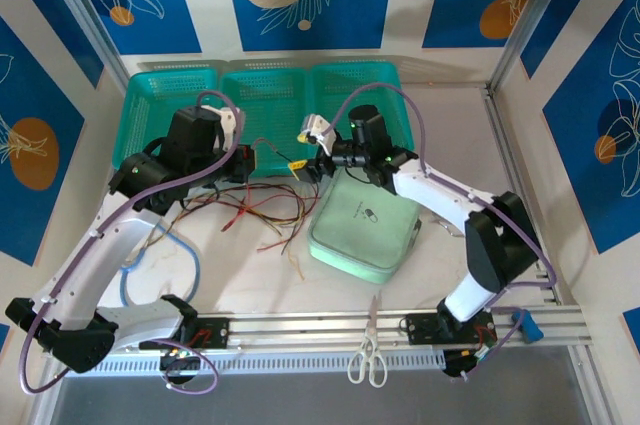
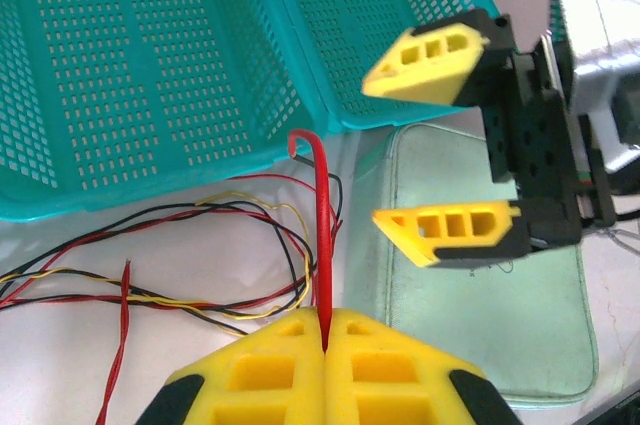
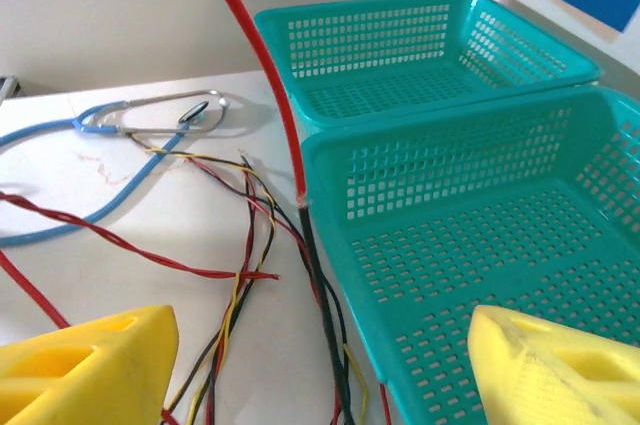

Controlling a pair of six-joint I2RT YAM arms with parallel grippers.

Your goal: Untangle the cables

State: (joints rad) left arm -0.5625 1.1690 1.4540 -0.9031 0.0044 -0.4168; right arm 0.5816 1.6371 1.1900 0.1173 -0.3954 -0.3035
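Note:
The cables lie in a loose tangle of thin black, red and yellow wires on the white table between the arms. My left gripper is shut on a stiff red cable that rises from its pads and hooks over at the top. In the top view the left gripper sits just above the tangle. My right gripper faces it with jaws open and nothing between them; its yellow fingers straddle the wires beside a basket wall. The red cable runs up past it.
Three teal baskets line the back of the table. A pale green pouch lies right of the tangle. A blue-tubed stethoscope rests at the left, with its blue tube near the left arm. Scissors lie on the front rail.

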